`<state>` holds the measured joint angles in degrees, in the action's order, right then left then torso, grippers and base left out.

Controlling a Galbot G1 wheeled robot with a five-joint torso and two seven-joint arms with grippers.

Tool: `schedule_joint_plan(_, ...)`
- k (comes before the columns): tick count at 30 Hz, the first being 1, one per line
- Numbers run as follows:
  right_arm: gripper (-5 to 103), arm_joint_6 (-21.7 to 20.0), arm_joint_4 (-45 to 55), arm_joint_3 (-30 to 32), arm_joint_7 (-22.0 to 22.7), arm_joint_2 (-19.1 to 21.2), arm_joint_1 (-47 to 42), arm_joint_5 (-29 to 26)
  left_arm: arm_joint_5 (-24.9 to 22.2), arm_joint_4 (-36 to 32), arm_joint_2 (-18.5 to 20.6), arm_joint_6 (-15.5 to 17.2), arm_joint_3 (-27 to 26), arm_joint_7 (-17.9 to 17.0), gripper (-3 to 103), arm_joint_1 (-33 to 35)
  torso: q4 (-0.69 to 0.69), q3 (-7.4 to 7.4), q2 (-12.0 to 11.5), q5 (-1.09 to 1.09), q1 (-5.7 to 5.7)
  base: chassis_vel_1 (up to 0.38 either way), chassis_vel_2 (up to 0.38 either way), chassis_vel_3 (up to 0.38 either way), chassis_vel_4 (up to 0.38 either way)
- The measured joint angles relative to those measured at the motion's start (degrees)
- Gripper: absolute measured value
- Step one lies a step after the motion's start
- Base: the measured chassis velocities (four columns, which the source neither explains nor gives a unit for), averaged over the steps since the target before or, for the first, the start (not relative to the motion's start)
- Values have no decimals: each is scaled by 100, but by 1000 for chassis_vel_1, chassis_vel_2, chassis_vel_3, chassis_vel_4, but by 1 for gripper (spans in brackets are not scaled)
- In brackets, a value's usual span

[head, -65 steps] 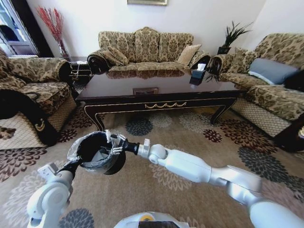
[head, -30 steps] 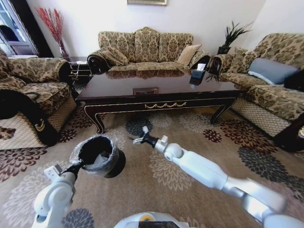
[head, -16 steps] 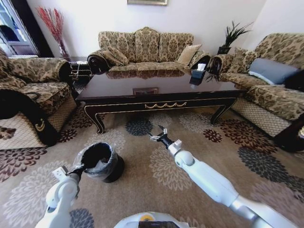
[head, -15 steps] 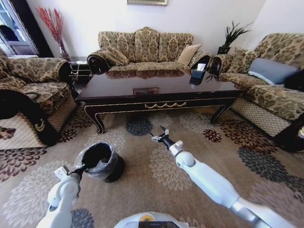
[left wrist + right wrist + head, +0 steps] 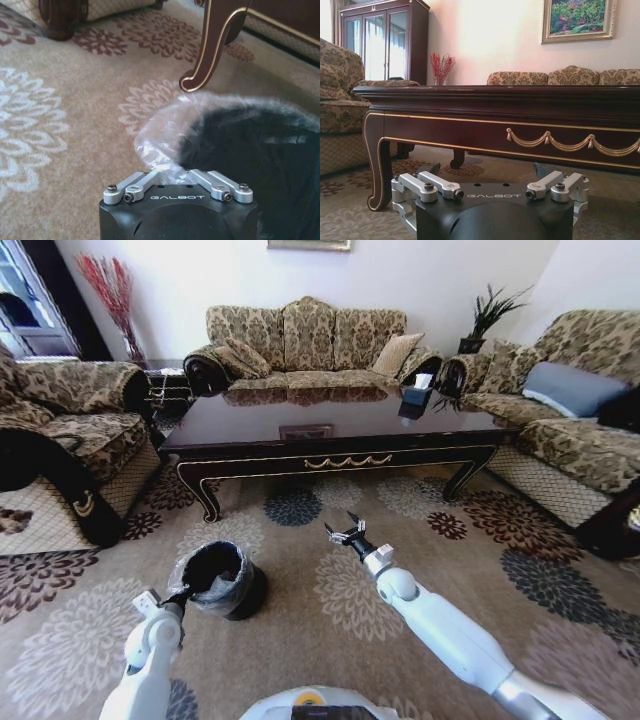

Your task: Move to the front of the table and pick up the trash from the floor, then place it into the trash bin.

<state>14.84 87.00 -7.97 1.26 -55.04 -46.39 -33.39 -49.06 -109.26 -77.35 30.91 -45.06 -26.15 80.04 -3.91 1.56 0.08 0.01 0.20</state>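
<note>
From the head camera I see my left gripper [image 5: 181, 594] pinched on the liner at the near-left rim of the trash bin [image 5: 222, 578], which sits on the floor [image 5: 300, 580] in front of the table [image 5: 335, 435]. A pale crumpled piece, probably the trash [image 5: 217, 581], lies inside it. My right gripper [image 5: 345, 534] hovers spread wide and empty, right of the bin and apart from it.

On the left wrist camera, the fingers close on crinkly plastic at the bin [image 5: 260, 150] rim, near a table leg [image 5: 212, 45].

On the right wrist camera, the fingers [image 5: 427, 186] stand splayed, facing the table's apron [image 5: 520, 132].
</note>
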Motion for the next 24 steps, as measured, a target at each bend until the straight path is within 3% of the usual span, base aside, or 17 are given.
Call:
schedule_joint_plan(2,100,0,19,47,21,-27,-31,12,14,-212,67,-50,-86,21,21,138,-1,0,0,-2,0,0,0,0,0)
schedule_joint_plan(4,100,-1,40,77,37,-42,-62,12,28,-320,105,-65,-116,52,21,209,0,0,0,-1,0,0,0,0,0)
schedule_joint_plan(5,100,-18,104,130,80,-71,-138,9,90,-484,164,-102,-172,77,31,316,2,0,0,0,0,0,0,0,0)
schedule_joint_plan(6,100,-37,161,177,113,-88,-203,-5,190,-646,211,-138,-221,109,31,416,3,0,0,0,0,0,0,0,0)
schedule_joint_plan(8,100,-62,260,262,142,-109,-303,-23,325,-903,264,-198,-293,149,42,552,2,0,0,0,0,0,0,0,0)
schedule_joint_plan(10,100,-70,308,315,153,-112,-353,-28,380,-1080,295,-225,-342,157,42,644,2,0,0,0,0,0,0,0,0)
schedule_joint_plan(11,100,-85,410,427,166,-110,-449,-45,423,-1402,341,-239,-413,160,53,805,1,0,0,0,0,0,0,0,0)
schedule_joint_plan(12,100,-96,474,504,179,-101,-503,-59,445,-1617,366,-239,-453,155,53,913,1,0,0,0,0,0,0,0,0)
schedule_joint_plan(16,100,-140,660,740,227,-50,-657,-90,536,-2097,402,-186,-538,61,70,1180,0,0,0,-1,0,0,0,0,0)
schedule_joint_plan(20,100,-215,1052,1163,353,26,-952,-154,923,-2528,319,-259,-661,-52,85,1535,0,0,0,0,0,0,0,0,0)
schedule_joint_plan(21,100,-215,1052,1163,353,26,-952,-154,923,-2528,319,-259,-661,-52,85,1535,0,0,0,0,0,0,0,0,0)
schedule_joint_plan(23,100,-266,1233,1375,512,49,-1086,-164,1124,-2644,257,-450,-694,-31,91,1677,1,0,0,-1,0,0,0,0,0)
schedule_joint_plan(24,100,-308,1452,1634,736,83,-1267,-166,1682,-2735,170,-935,-712,70,96,1867,1,0,0,0,0,0,0,0,0)
